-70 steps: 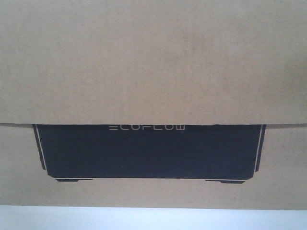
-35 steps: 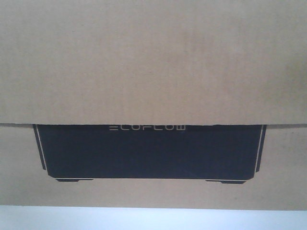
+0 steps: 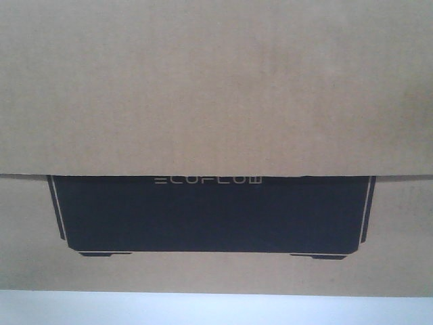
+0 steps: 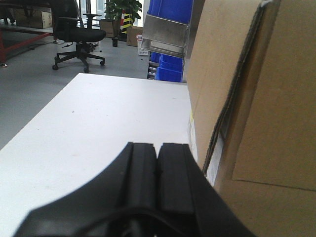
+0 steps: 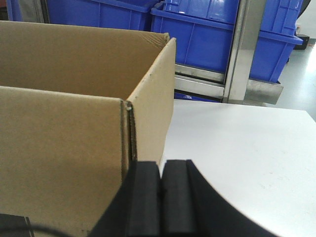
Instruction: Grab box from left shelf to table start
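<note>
The brown cardboard box (image 3: 216, 88) fills the front view, and its black ECOFLOW panel (image 3: 210, 213) faces me. It rests on the white table (image 3: 216, 310). In the left wrist view my left gripper (image 4: 157, 145) is shut and empty, just left of the box's side (image 4: 247, 98), above the table (image 4: 98, 123). In the right wrist view my right gripper (image 5: 160, 163) is shut and empty, just right of the open-topped box's near corner (image 5: 64, 133), above the table (image 5: 237, 143). I cannot tell whether either gripper touches the box.
The shelf's silvery metal rail (image 4: 165, 32) and post (image 5: 242, 49) stand behind the table's far edge. Blue plastic bins (image 5: 207, 34) sit on the shelf, and they also show in the left wrist view (image 4: 170, 10). A black office chair (image 4: 79, 34) stands on the floor far left.
</note>
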`<action>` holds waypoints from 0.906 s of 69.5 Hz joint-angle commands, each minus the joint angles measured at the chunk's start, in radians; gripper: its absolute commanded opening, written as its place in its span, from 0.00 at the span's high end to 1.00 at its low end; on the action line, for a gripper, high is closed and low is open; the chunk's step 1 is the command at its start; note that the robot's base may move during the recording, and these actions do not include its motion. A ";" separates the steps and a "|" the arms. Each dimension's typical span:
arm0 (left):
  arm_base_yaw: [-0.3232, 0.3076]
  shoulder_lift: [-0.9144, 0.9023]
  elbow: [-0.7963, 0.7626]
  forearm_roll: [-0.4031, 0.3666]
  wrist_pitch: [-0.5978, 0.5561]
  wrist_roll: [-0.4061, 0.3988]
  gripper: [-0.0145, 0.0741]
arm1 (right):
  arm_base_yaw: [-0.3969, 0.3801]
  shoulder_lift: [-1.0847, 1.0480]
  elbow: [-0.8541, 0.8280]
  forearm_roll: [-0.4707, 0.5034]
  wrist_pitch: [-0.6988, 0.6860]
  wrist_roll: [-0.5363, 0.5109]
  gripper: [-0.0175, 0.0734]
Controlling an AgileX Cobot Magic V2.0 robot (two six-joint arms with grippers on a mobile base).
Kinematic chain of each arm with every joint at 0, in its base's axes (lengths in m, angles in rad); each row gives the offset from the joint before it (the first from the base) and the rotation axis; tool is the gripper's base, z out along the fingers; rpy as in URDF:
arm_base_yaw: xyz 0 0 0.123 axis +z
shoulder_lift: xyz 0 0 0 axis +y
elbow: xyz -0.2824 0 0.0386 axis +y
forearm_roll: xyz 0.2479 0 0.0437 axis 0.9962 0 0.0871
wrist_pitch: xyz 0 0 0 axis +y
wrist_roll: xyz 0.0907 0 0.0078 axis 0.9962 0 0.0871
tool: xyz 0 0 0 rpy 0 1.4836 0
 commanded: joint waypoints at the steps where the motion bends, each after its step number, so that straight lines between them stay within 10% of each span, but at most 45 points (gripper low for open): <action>1: 0.001 -0.007 -0.002 -0.009 -0.090 0.003 0.94 | 0.004 0.012 -0.027 -0.005 -0.095 -0.002 0.74; 63: 0.001 -0.007 -0.002 -0.009 -0.090 0.003 0.94 | -0.049 -0.007 0.319 0.038 -0.422 -0.002 0.74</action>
